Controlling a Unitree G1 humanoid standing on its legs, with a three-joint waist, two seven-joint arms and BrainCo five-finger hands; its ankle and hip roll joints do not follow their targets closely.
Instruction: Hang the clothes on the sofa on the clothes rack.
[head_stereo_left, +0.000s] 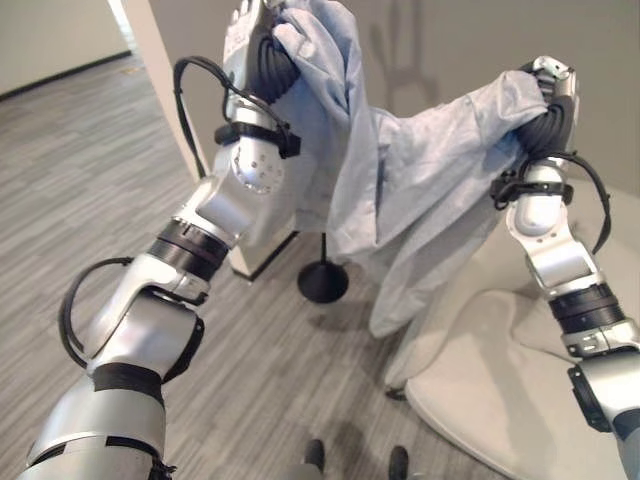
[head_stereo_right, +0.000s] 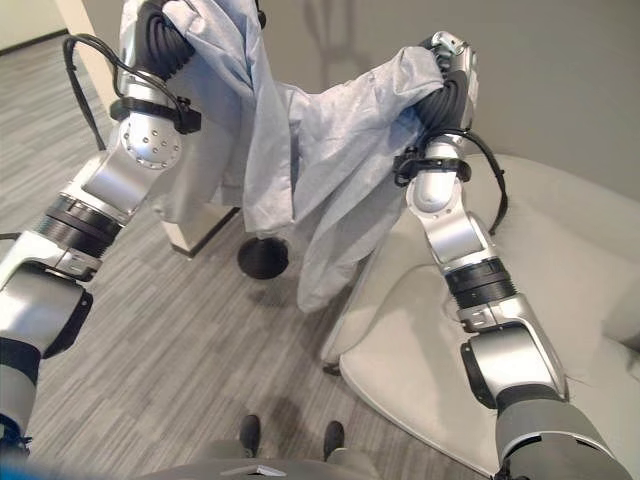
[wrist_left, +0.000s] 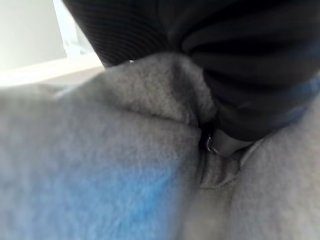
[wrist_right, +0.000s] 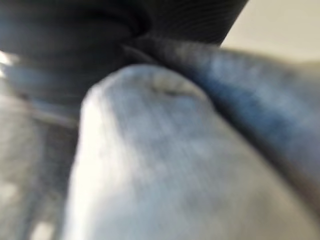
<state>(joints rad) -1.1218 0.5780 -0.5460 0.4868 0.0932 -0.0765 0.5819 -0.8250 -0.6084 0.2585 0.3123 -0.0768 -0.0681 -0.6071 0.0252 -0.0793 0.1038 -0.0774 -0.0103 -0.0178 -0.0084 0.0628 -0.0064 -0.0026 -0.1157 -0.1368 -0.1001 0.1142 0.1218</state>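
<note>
A light blue-grey shirt (head_stereo_left: 400, 190) hangs spread in the air between my two raised hands, its lower part drooping toward the floor. My left hand (head_stereo_left: 245, 35) is high at the left, curled into one bunched end of the cloth (wrist_left: 100, 175). My right hand (head_stereo_left: 556, 78) grips the other end (wrist_right: 150, 165) at the upper right. The clothes rack's round black base (head_stereo_left: 323, 282) stands on the floor behind and under the shirt. Its thin pole (head_stereo_left: 322, 245) rises into the cloth and is mostly hidden.
A pale beige sofa (head_stereo_right: 560, 280) fills the lower right, right beside my right arm. A white wall corner (head_stereo_left: 170, 100) stands at the left behind my left arm. Grey wood-pattern floor (head_stereo_left: 90, 190) stretches away to the left.
</note>
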